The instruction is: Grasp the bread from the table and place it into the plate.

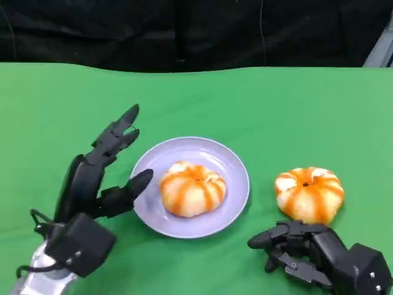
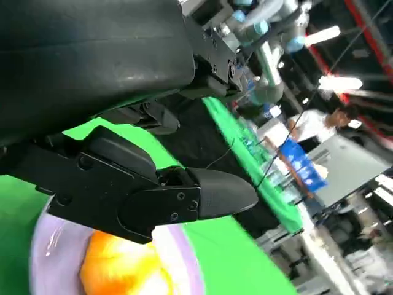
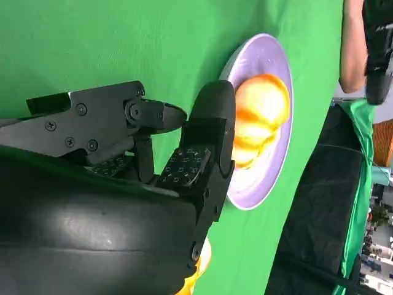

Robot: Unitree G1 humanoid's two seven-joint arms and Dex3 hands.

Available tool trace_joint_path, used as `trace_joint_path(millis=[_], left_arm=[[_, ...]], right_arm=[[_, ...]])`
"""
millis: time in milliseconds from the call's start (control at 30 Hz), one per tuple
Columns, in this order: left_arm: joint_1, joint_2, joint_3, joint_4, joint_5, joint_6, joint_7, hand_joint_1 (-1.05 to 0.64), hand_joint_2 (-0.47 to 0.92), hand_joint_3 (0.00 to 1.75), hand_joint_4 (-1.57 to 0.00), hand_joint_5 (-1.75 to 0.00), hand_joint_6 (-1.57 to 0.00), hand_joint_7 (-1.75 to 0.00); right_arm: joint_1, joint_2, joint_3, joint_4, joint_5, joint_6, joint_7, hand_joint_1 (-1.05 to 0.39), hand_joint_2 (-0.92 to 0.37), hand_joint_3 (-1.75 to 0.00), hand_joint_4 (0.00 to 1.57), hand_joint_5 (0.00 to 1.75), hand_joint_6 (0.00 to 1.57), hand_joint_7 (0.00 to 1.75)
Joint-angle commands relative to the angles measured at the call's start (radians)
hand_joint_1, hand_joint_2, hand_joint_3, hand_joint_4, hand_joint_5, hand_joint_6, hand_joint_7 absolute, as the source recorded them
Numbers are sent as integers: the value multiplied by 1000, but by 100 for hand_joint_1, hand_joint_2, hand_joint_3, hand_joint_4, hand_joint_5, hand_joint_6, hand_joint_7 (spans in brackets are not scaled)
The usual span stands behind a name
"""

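One orange-striped round bread [image 1: 192, 188] lies in the lavender plate [image 1: 233, 163] at the table's middle. A second bread [image 1: 309, 193] of the same kind sits on the green table to the plate's right. My left hand [image 1: 101, 178] stands open just left of the plate, fingers spread, thumb close to the rim, holding nothing. My right hand [image 1: 319, 252] lies low just in front of the second bread, fingers apart and pointing left, not touching it. The left wrist view shows the left hand [image 2: 153, 196] over the plate [image 2: 55, 246] and its bread [image 2: 123, 270]. The right wrist view has the right hand [image 3: 184, 160], plate [image 3: 264, 43], plated bread [image 3: 264, 104] and an edge of the second bread [image 3: 196, 270].
The green cloth [image 1: 276, 110] covers the whole table, backed by a black curtain [image 1: 184, 31]. A person's arm [image 3: 353, 49] is beyond the table's left side. More tables and people stand in the room behind [image 2: 307, 135].
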Motion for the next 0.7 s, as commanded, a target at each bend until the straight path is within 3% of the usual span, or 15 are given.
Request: trace_joint_path(millis=[33, 367, 700], left_arm=[[2, 22, 71, 45, -83, -69, -60, -67, 92, 50, -60, -3, -33, -1], [33, 1, 215, 87, -318, -70, -296, -62, 92, 48, -59, -1, -35, -1], [58, -18, 284, 92, -365, -35, -384, -60, 92, 48, -59, 0, -38, -2]], right_arm=[[11, -12, -1, 12, -11, 26, -5, -4, -92, -41, 77, 130, 104, 48], [10, -16, -5, 19, -2, 19, 11, -5, -92, -39, 77, 128, 103, 48], [4, -16, -5, 27, -6, 16, 10, -5, -92, -38, 78, 125, 103, 48]])
